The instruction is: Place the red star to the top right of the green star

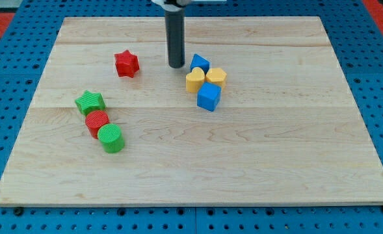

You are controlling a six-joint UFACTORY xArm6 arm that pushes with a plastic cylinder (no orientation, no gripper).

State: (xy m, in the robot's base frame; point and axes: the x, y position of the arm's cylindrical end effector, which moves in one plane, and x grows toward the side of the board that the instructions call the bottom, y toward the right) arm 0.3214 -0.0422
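Note:
The red star (127, 64) lies on the wooden board at the upper left of centre. The green star (90, 102) lies lower and further to the view's left, so the red star is up and to the right of it, with a gap between them. My tip (176, 66) rests on the board to the right of the red star, about a block's width or two away, not touching it. It stands just left of the small blue block (199, 63).
A red cylinder (97, 121) touches the green star from below, and a green cylinder (111, 138) sits below that. Right of my tip is a cluster: a yellow heart (194, 80), a yellow hexagon (216, 77) and a blue cube (209, 97).

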